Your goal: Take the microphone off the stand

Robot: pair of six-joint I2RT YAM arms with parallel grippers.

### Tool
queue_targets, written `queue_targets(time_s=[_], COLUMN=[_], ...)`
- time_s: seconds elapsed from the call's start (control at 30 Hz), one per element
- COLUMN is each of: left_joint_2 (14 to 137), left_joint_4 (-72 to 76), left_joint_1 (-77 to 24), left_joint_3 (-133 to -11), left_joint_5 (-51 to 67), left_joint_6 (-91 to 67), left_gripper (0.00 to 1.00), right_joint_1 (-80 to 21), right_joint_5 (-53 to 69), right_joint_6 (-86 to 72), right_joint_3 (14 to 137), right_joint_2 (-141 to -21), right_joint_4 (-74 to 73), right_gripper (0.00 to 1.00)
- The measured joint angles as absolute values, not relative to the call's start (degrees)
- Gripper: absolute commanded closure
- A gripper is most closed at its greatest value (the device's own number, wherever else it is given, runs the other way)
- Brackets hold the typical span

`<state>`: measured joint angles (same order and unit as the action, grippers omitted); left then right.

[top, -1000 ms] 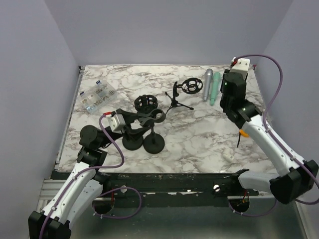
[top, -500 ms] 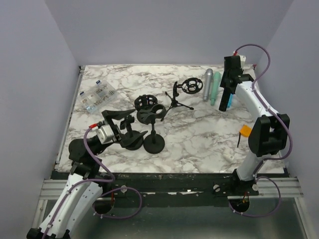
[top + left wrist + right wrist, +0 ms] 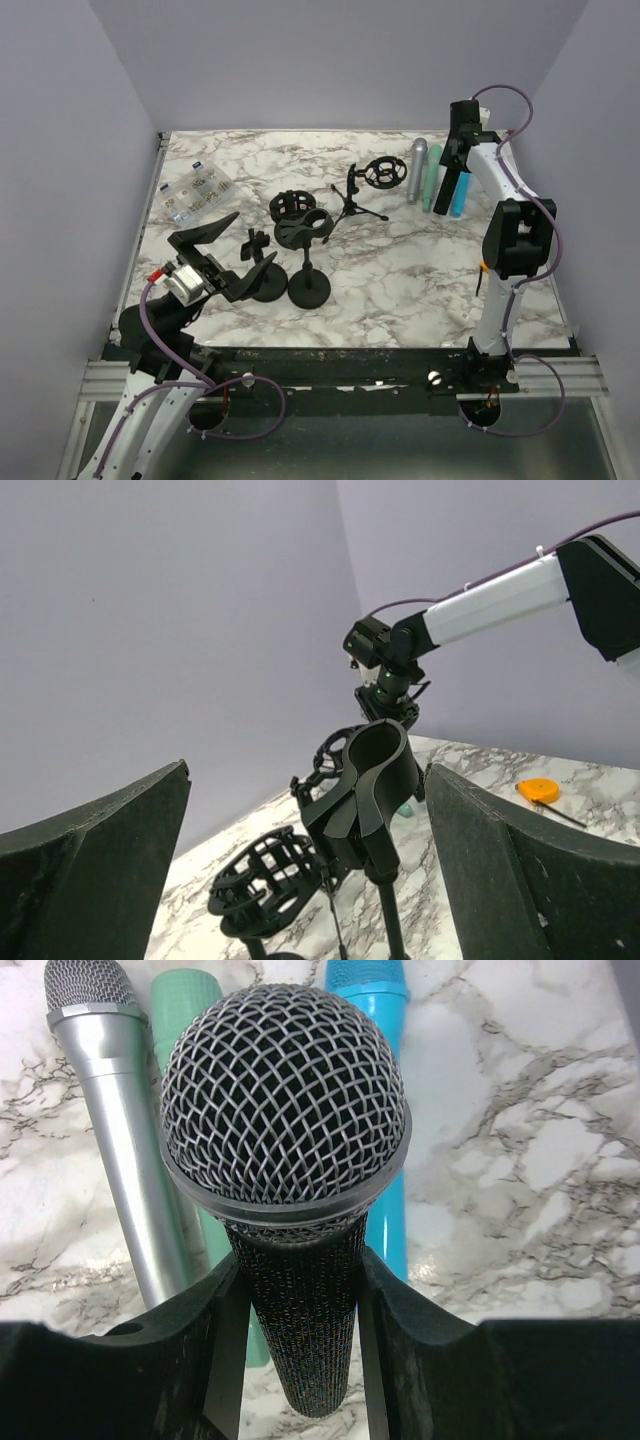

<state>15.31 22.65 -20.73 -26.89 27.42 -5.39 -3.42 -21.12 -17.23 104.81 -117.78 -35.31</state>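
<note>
Left gripper [image 3: 255,237], nearest the base edge, is raised over the near-left of the marble table [image 3: 400,270], its fingers spread wide and holding nothing.

Just beyond it stand two round-base stands: the clip stand [image 3: 310,290] and the second stand [image 3: 266,288], bases just beside each other. Only the left wrist view shows the clip [image 3: 375,770] as an open U-shaped cradle on its pole. Only the top view shows the bases.

At mid-table is the near shock mount [image 3: 292,205]. To the right of it is the tripod stand [image 3: 352,205], with the far shock mount [image 3: 382,172] above it. An orange tape measure [image 3: 490,263] lies to the right, and a clear parts box [image 3: 195,192] at far left.

Right gripper [image 3: 300,1260] is at the far right, well apart from every stand. The right wrist view and the top view confirm that its fingers are clamped on the handle of the black microphone [image 3: 285,1090]. Whether that microphone touches the table cannot be told.

Under it, side by side, lie the silver microphone [image 3: 110,1110], the green microphone [image 3: 185,1005] and the blue microphone [image 3: 385,1190].

Count: four microphones, four stands, two shock mounts, one clip, one box, one tape measure.
</note>
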Motion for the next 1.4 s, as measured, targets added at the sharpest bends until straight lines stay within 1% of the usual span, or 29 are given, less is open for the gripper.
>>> queue_targets(time_s=[0.1, 0.27, 0.37, 0.63, 0.83, 1.1, 1.23, 1.4], left_joint_2=[15.9, 16.8, 16.8, 17.3, 18.3, 18.3, 18.5, 18.7], left_joint_4=[21.3, 20.1, 19.9, 18.0, 16.8, 16.1, 15.9, 15.3], left_joint_1=[-20.8, -20.9, -21.0, -21.5, -22.2, -22.7, -22.7, -23.0], left_joint_3=[-27.1, -27.6, -27.7, -28.9, -29.2, -29.3, -29.3, -29.4], left_joint_5=[26.5, 26.1, 26.1, 26.0, 25.9, 25.2, 24.9, 24.7], left_joint_6=[-5.4, -5.6, -5.6, -5.6, -5.6, -5.4, -5.4, -5.3], left_gripper=[0.02, 0.01, 0.01, 0.01, 0.02, 0.01, 0.01, 0.02], right_joint_1=[-3.3, -3.0, -2.8, -2.4, -1.5, -0.9, -0.8, -0.7], right_joint_5=[-20.8, -20.9, -20.9, -20.8, -20.5, -19.6, -18.9, -18.1], right_joint_6=[-17.6, -18.0, -18.0, -17.9, -17.5, -15.5, -14.7, -14.1], right_joint_3=[107.6, 110.6, 111.5, 114.1, 115.9, 121.5, 123.6, 124.3], right_joint_2=[-121.3, -125.5, -126.9, -131.0, -134.1, -138.6, -140.4, -141.1], right_joint_4=[-36.0, -36.3, -36.1, -36.1, -35.8, -35.7, -35.7, -35.7], right_gripper=[0.95, 0.94, 0.93, 0.92, 0.87, 0.78, 0.69, 0.61])
